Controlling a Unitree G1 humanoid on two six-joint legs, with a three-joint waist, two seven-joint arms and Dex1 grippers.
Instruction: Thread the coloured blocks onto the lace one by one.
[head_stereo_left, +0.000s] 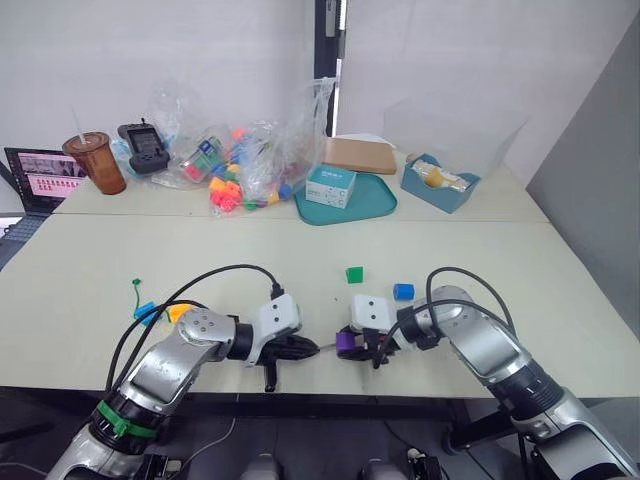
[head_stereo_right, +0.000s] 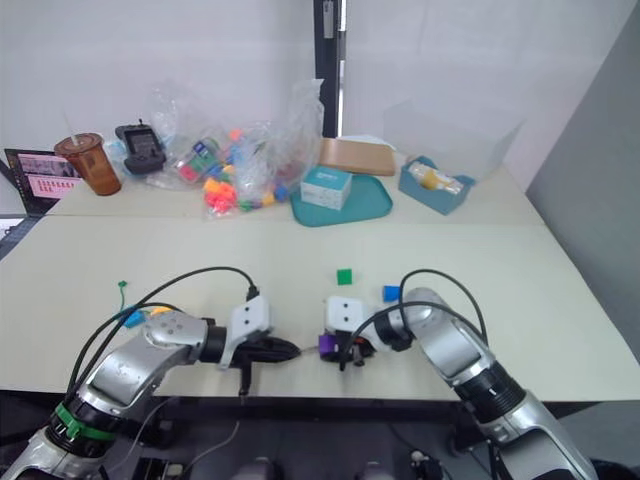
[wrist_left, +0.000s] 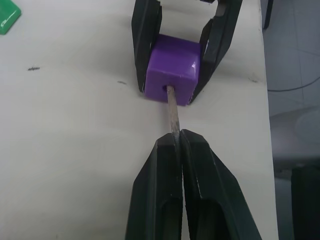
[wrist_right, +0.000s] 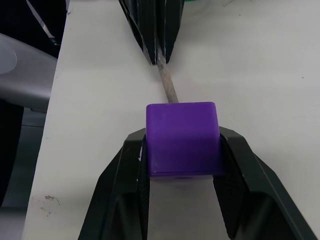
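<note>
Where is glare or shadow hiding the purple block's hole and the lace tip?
Left wrist view: the hole and the lace tip read plainly; a small highlight sits on the purple block, off the hole. Right wrist view: the block hides the entry; soft shadow beneath.

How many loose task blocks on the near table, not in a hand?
2: green block mid-table, dark blue block right of it; light blue block and orange-yellow block by the left arm are already on the lace, partly hidden. More may be hidden.

Between the pincers: no room, right gripper (head_stereo_left: 352, 345) clamping purple block (wrist_left: 173, 68), left gripper (wrist_left: 176, 143) nipping lace tip (wrist_left: 172, 111).
Beyond right gripper: green block (head_stereo_left: 354, 274), blue block (head_stereo_left: 403, 291) near.
Elsewhere: bare table (head_stereo_left: 520, 280).
</note>
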